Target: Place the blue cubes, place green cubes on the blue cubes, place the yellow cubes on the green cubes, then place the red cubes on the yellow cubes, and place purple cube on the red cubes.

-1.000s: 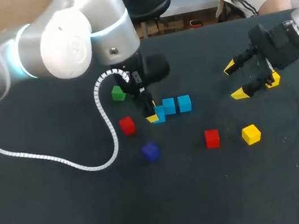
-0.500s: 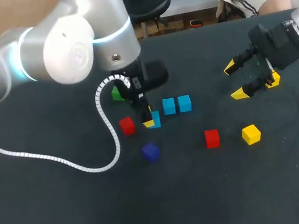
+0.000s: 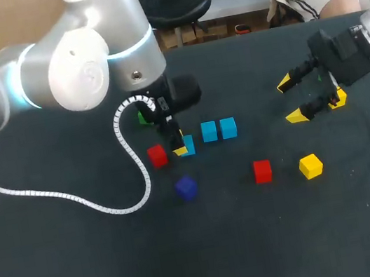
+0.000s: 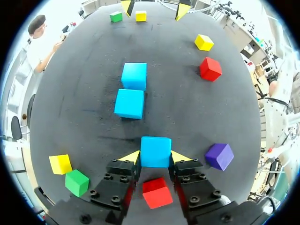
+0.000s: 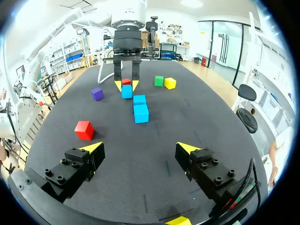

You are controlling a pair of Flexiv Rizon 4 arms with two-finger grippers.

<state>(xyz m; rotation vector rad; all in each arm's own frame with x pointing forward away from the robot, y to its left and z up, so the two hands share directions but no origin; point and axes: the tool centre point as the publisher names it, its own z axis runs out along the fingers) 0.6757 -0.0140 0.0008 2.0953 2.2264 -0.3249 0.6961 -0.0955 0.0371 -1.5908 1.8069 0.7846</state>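
One purple cube lay closest to the worktop's near edge. Past it, near the middle, the left gripper was clenched on a blue cube. The right gripper hung spread toward the right edge. A yellow cube, hidden from the head camera by the left arm, was shown from both wrists beside a green cube. A second green cube, by the right gripper, was seen clearly from the left wrist alone. Counted: three blue, two green, three yellow, two red, one purple.
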